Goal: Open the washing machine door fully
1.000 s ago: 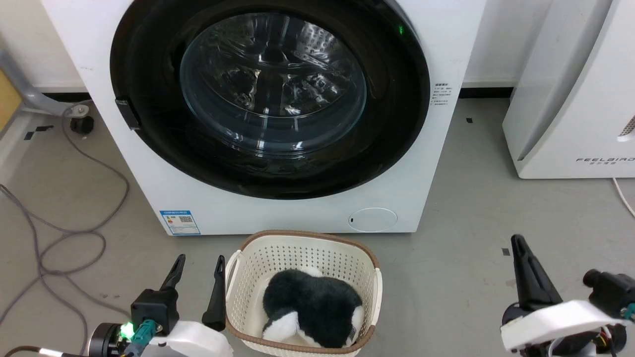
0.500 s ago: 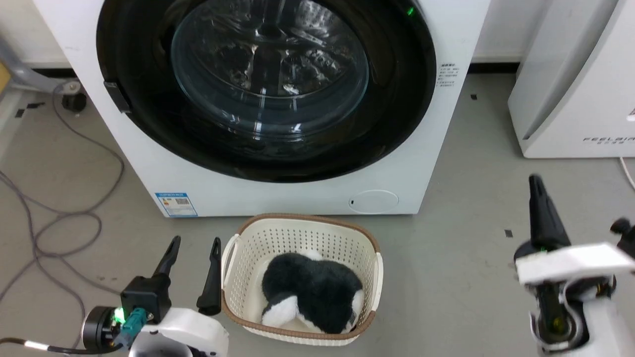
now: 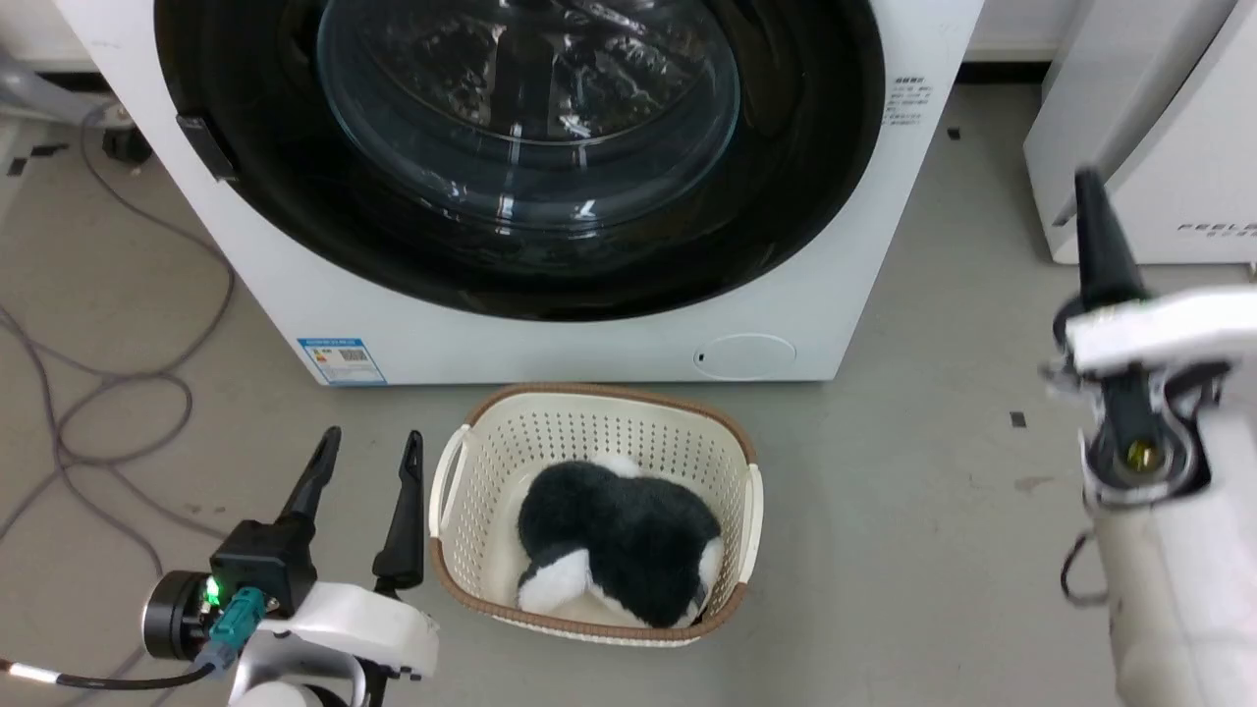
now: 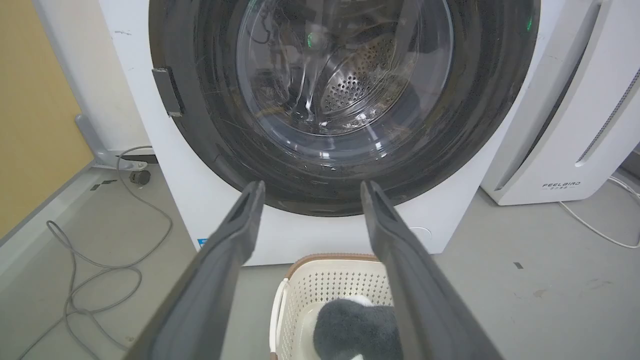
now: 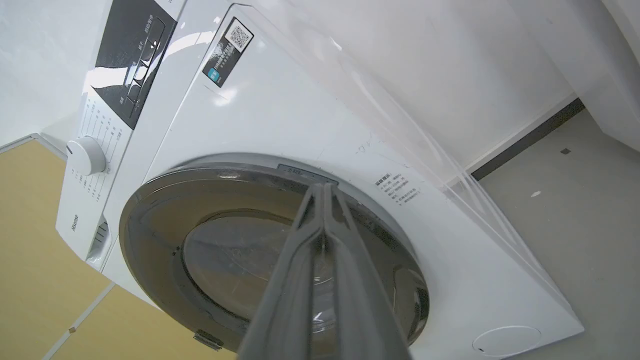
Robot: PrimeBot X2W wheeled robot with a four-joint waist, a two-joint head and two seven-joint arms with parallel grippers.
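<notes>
**Left fingers (image 3: 405, 481) wide, right fingers (image 3: 1100, 245) pinched, washing machine door (image 3: 786, 196) shut**

Left fingers: spread wide apart, gripping nothing. Hover low over the grey floor (image 3: 884, 540) at the lower left of the head view, just beside the left wall of a cream basket (image 3: 609, 393). In the left wrist view, left fingers (image 4: 245, 220) frame the lower rim of the washing machine door (image 4: 340, 75), apart from it.

Right fingers: pressed together tip to tip, holding nothing. Stand high at the right of the head view, pointing up it, out past the right side of the washing machine (image 3: 589, 344) and clear of its front, with the white FEELBIRD appliance (image 3: 1178, 147) behind. In the right wrist view, right fingers (image 5: 322, 195) point at the upper rim of the washing machine door (image 5: 225, 250).

Washing machine door: lies closed, flush in the white front, nearly as wide as the machine. Shows the steel drum through its glass bowl centre. Carries a small dark tab (image 3: 201, 147) on its left edge.

Basket: sits on the floor just in front of the machine and holds a black and white plush toy (image 3: 609, 530). Grey cables (image 3: 98, 393) looping on the floor to the left.
</notes>
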